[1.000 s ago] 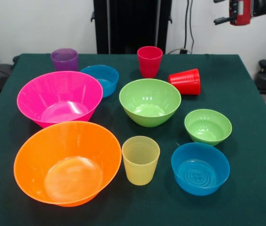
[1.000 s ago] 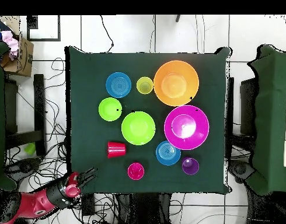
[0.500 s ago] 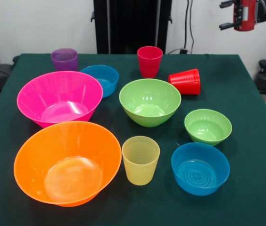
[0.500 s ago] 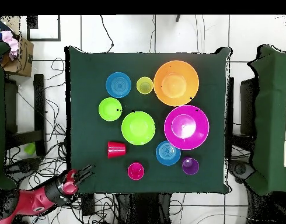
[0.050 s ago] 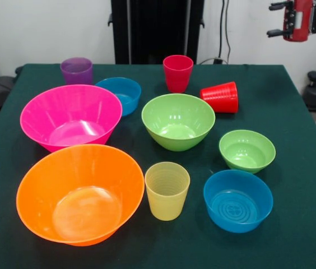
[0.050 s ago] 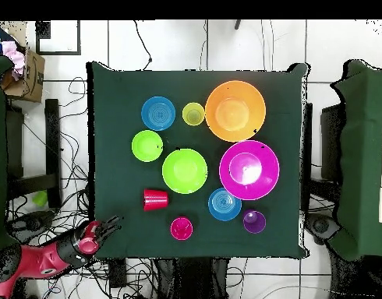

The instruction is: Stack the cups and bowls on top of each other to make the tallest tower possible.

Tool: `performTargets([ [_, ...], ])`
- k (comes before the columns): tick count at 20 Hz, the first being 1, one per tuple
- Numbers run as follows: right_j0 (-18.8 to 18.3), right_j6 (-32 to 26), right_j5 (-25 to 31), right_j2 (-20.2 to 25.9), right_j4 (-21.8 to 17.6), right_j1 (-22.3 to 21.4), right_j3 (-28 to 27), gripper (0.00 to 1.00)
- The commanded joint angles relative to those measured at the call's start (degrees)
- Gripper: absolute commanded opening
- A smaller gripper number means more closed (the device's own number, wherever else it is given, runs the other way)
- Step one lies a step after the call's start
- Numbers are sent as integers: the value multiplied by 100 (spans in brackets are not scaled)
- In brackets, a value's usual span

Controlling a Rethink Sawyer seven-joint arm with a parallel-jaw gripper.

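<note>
Nothing is stacked yet, so your step in hand is picking a base and getting the arm over the tabletop (image 5: 292, 224).

Start with the orange bowl (image 5: 80, 193), the widest piece, at the lower left of the front view. It sits upright and makes the steadiest footing, so I would leave it where it is and build on it. The hot pink bowl (image 5: 71, 116) lies just above it in the frame, almost touching its rim, and looks the natural second piece. Grip it by the rim wall, since the body seems too wide to span.

The medium lime green bowl (image 5: 178, 120) sits mid-frame. The small lime green bowl (image 5: 247, 149) and one blue bowl (image 5: 238, 200) sit at the lower right; the other blue bowl (image 5: 119, 94) is at the upper left.

The cups come last. The yellow cup (image 5: 167, 190), pinkish-red cup (image 5: 178, 73) and purple cup (image 5: 76, 70) stand upright. The bright red cup (image 5: 220, 97) lies on its side at the upper right, so it will need righting or a sideways grasp.

Your gripper (image 5: 278, 19) hangs at the top right corner of the front view, its fingers over the tabletop's corner and well apart from every piece. Its fingers (image 5: 277, 7) stand apart and hold nothing.
</note>
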Motion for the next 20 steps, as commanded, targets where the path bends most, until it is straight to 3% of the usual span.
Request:
performTargets([
  [1, -148, 1351, 449, 450, 354, 368, -938, 100],
  [3, -129, 884, 308, 714, 274, 124, -773, 100],
  [5, -130, 422, -192, 1082, 201, -253, -490, 100],
  [8, -246, 110, -1302, 1715, 258, -853, -38, 100],
  [12, -553, -305, -1942, 2392, 203, -1433, 269, 100],
  [16, -769, -368, -2246, 2803, 77, -1675, 377, 100],
  [20, -802, -117, -2186, 2848, -24, -1652, 309, 100],
])
